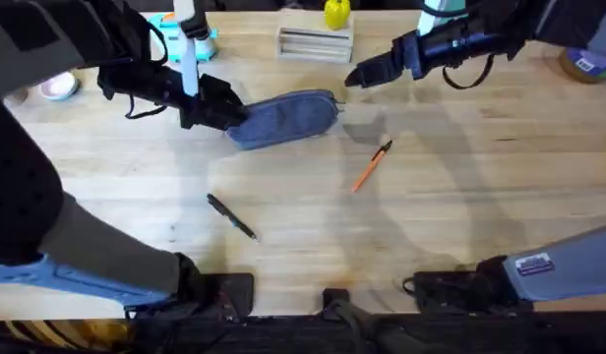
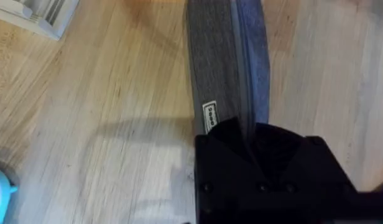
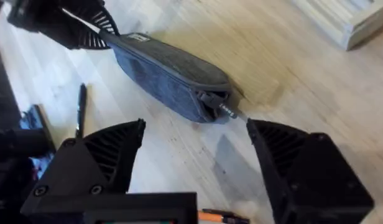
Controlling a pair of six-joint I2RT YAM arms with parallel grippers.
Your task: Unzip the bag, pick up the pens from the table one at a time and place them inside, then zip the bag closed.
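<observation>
The grey-blue bag (image 1: 288,118) lies on the table (image 1: 460,206) at the back middle, zipper along its top. My left gripper (image 1: 222,110) is shut on the bag's left end; in the left wrist view the bag (image 2: 226,68) runs straight out of the gripper (image 2: 247,134). My right gripper (image 1: 354,75) hovers open just beyond the bag's right end. In the right wrist view its fingers (image 3: 110,149) stand wide apart, with the zipper pull (image 3: 226,109) ahead of them. The orange pen (image 1: 372,165) lies right of centre. The black pen (image 1: 231,215) lies nearer the front.
A slatted wooden box (image 1: 315,42) with a yellow object (image 1: 336,13) on top of it stands behind the bag. A teal item (image 1: 175,34) and a white bowl (image 1: 57,87) sit at the back left, and a tape roll (image 1: 586,64) at the far right.
</observation>
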